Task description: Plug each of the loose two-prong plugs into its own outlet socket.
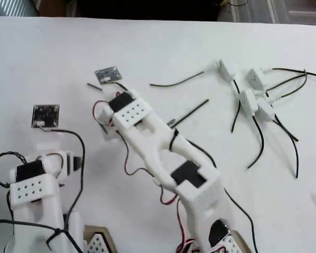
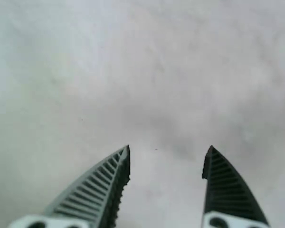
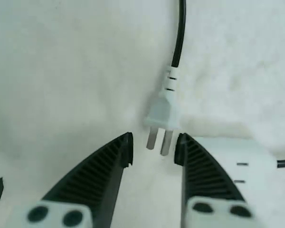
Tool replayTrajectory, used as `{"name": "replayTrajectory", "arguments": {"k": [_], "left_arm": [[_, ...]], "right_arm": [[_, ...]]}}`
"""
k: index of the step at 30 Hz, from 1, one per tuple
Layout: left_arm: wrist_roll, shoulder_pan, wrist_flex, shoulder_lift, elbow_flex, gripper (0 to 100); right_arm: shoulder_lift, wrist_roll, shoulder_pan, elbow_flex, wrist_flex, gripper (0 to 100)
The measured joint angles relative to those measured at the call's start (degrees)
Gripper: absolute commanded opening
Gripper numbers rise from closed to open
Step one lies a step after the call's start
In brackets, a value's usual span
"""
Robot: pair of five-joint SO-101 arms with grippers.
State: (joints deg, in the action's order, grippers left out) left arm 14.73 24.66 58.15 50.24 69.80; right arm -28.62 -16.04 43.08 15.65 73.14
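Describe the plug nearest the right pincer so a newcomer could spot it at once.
On the white table, look just ahead of the open right pincer. There lies a white two-prong plug, prongs toward the pincer, black cord trailing away. Unlike the white socket block beside it, it shows bare metal prongs rather than slots.

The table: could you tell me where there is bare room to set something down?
Free: the far-left table beyond the two boards, and the near-right corner below the cables. Crowded: the far-right plugs and sockets.
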Motion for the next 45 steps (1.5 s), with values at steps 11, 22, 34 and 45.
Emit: {"name": "replayTrajectory", "arguments": {"k": [11, 22, 34, 45], "left_arm": [[0.09, 0.00, 0.00, 0.00, 0.09, 25], [0.09, 0.00, 0.00, 0.00, 0.09, 25], [0.09, 0.00, 0.00, 0.00, 0.09, 25], [0.09, 0.00, 0.00, 0.00, 0.09, 25]], "right_arm": [[-7.47, -3.08, -2.20, 10.81, 4.22, 17.3], [-11.87, -5.45, -2.37, 11.43, 1.05, 17.3], [-12.57, -5.45, -2.55, 11.43, -1.32, 7.0], [-12.57, -2.55, -2.73, 11.43, -1.93, 1.7]]}}
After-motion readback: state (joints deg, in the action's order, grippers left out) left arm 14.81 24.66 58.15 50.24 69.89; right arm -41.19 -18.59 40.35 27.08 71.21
